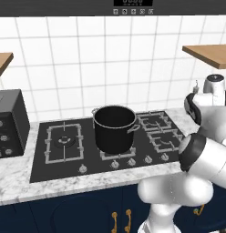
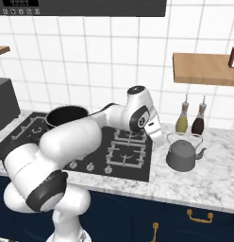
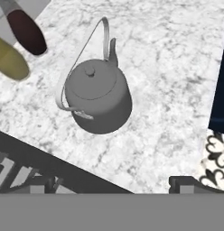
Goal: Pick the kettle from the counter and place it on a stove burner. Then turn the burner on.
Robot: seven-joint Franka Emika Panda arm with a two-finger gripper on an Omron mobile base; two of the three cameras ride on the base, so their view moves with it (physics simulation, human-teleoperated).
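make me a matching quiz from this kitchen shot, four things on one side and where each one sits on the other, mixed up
Things:
1. kettle
2. black stockpot
3. two bottles
4. tool

Places:
A. against the tiled wall behind the kettle
B. on the cooktop, centre grate
C. above the cooktop's right edge, beside the kettle
D. on the marble counter, right of the cooktop

Pairs: 1-D, 2-B, 3-A, 4-C
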